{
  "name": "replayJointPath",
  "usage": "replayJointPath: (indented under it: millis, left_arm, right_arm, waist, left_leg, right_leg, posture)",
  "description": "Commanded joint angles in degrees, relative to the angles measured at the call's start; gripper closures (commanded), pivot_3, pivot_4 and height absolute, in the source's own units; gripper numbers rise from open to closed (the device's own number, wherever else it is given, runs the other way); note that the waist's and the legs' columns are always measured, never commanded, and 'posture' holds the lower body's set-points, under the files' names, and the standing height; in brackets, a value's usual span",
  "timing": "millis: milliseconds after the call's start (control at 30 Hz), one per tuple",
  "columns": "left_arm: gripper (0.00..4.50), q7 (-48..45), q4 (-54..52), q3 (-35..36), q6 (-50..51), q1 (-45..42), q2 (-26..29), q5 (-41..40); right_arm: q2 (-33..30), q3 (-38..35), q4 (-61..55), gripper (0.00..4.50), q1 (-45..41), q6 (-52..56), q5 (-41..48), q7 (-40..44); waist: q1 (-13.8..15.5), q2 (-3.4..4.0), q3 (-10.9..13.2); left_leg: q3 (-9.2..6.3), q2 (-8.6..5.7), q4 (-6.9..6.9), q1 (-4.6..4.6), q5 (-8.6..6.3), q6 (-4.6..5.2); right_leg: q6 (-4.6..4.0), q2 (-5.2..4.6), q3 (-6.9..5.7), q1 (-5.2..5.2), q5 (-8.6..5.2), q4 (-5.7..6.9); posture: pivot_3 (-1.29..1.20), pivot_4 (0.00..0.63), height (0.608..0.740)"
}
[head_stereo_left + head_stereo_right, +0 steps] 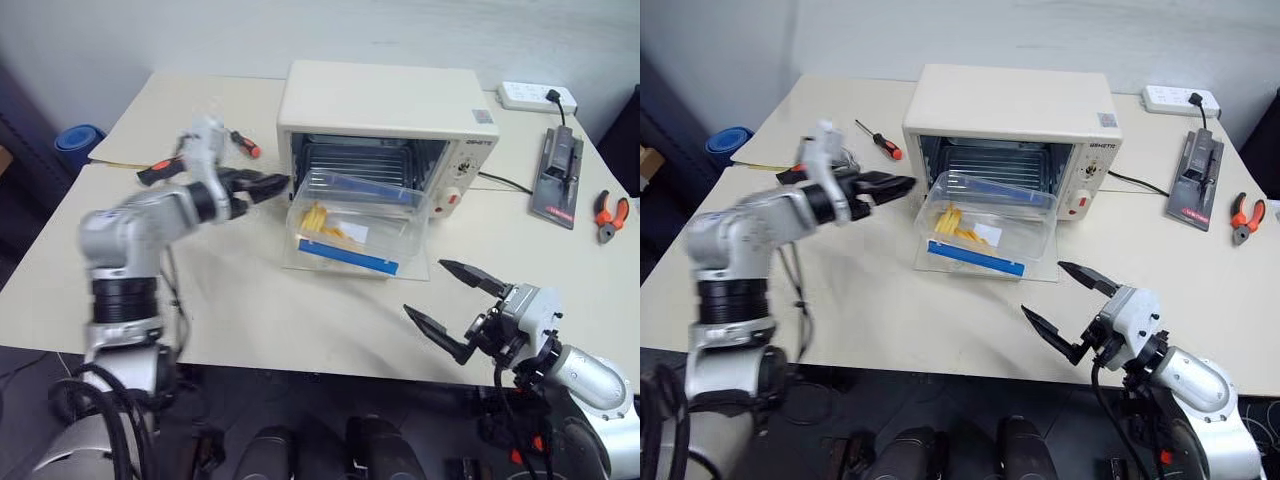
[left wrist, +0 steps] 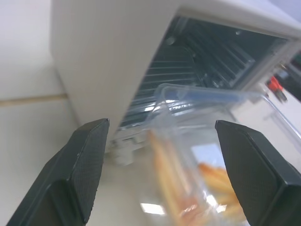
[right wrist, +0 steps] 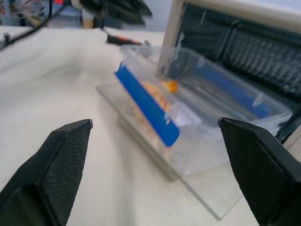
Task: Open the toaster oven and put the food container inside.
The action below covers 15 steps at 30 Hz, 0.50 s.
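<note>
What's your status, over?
Left gripper open beside toaster oven; right gripper open, clear. Oven door down, food container resting on it, still outside. Nothing blocking.

A cream-white toaster oven (image 1: 385, 110) with a dark interior and red button. A clear food container (image 1: 352, 224) with blue clips holds yellow pieces. Black gripper fingers (image 3: 56, 165) show dotted texture.

Beige table (image 1: 250, 300); pale wall (image 1: 300, 30) behind — dark floor
</note>
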Motion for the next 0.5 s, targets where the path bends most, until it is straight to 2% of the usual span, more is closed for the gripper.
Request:
replayJointPath:
  millis: [33,100,167,300,333,367,500]
  left_arm:
    - [1.47,-23.52,-4.05,-7.56,-21.87,9.91,9.67,5.27]
    - [2.03,-30.45,-2.55,-10.69,-32.55,15.15,11.85,8.27]
    - [2.62,-31.63,-2.02,-12.28,-35.54,18.29,9.81,8.31]
    - [3.88,-25.21,-2.83,-14.00,-35.31,18.11,0.30,8.08]
    - [4.12,-23.21,-2.11,-14.33,-35.49,17.46,-2.25,8.65]
    - [4.17,-21.23,-1.63,-14.34,-34.80,16.83,-4.62,8.66]
    - [4.17,-14.82,-0.06,-13.60,-32.39,14.02,-11.08,8.43]
  right_arm:
    - [-2.26,4.53,-3.23,1.16,-0.76,5.85,0.08,1.08]
    - [-2.11,7.94,-2.13,1.79,-2.46,8.01,-1.61,0.77]
    - [-1.32,11.36,0.59,2.46,-5.73,8.52,-4.50,0.55]
    - [0.64,15.30,8.17,3.82,-14.33,7.87,-8.77,0.53]
    - [1.39,15.70,10.64,4.08,-16.87,7.28,-10.05,0.17]
    - [1.97,15.88,12.78,4.46,-19.10,6.81,-10.94,0.01]
    - [3.80,15.56,19.56,4.49,-25.91,4.81,-13.15,0.12]
  waist:
    - [-0.08,0.05,-0.02]
    - [0.09,0.10,0.02]
    - [0.55,0.13,0.03]
    - [1.60,0.12,0.04]
    - [1.57,0.12,0.04]
    - [1.57,0.12,0.04]
    - [1.35,0.12,0.04]
  left_leg:
    - [-0.02,0.00,0.01,0.00,0.00,0.00]
    - [-0.03,0.01,-0.06,0.03,0.00,0.02]
    - [-0.13,0.01,-0.06,-0.03,0.02,0.12]
    - [-0.17,0.00,0.07,-0.17,-0.17,0.48]
    - [-0.18,0.00,0.09,-0.21,-0.19,0.50]
    - [-0.19,-0.01,0.09,-0.23,-0.20,0.51]
    - [-0.18,-0.01,0.13,-0.32,-0.18,0.48]
  right_leg:
    - [-0.01,-0.01,-0.02,0.03,-0.01,-0.09]
    - [-0.06,-0.05,-0.02,0.09,-0.03,-0.22]
    - [-0.07,-0.16,-0.12,0.16,-0.03,-0.38]
    - [-0.10,-0.22,-0.15,0.17,0.06,-0.43]
    - [-0.10,-0.22,-0.16,0.14,0.06,-0.42]
    - [-0.08,-0.21,-0.17,0.13,0.07,-0.41]
    - [-0.05,-0.10,-0.20,0.00,0.09,-0.35]
  posture:
    - [0.00,0.150,0.740]
    - [0.00,0.150,0.740]
    - [0.00,0.150,0.740]
    - [0.00,0.150,0.740]
    - [0.00,0.150,0.740]
    - [0.00,0.150,0.740]
    - [0.00,0.150,0.740]
